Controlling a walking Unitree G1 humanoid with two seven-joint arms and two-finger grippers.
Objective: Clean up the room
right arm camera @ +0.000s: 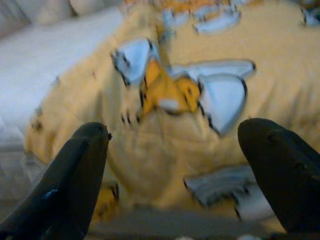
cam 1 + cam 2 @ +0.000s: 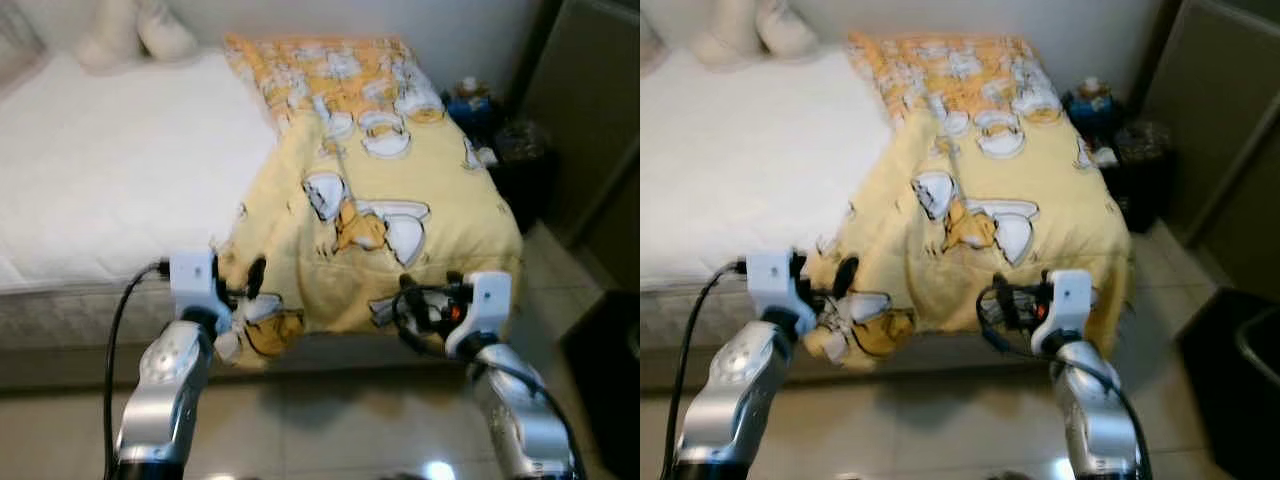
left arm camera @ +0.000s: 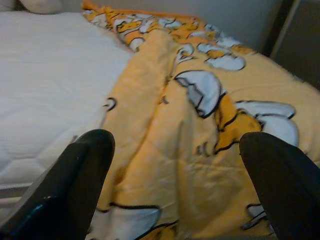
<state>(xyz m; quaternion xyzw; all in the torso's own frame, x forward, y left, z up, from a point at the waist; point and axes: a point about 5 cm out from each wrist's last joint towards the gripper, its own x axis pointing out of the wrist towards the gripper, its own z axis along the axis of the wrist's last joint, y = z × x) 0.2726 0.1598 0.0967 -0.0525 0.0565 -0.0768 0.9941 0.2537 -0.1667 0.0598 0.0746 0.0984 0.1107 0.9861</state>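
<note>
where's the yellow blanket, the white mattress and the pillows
yellow blanket (image 2: 400, 190), left eye view, middle of its top
white mattress (image 2: 120, 170), left eye view, bare surface
pillows (image 2: 135, 35), left eye view, at the bed's head

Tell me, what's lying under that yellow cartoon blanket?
The yellow blanket covers the right half of the bed, over the white mattress that shows bare beside it. Whether anything else lies beneath is hidden. Both grippers, left and right, hover open at its near edge.

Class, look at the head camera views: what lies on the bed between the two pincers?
The yellow blanket's hanging near edge lies between the left pincer and right pincer, shown in both eye views.
</note>
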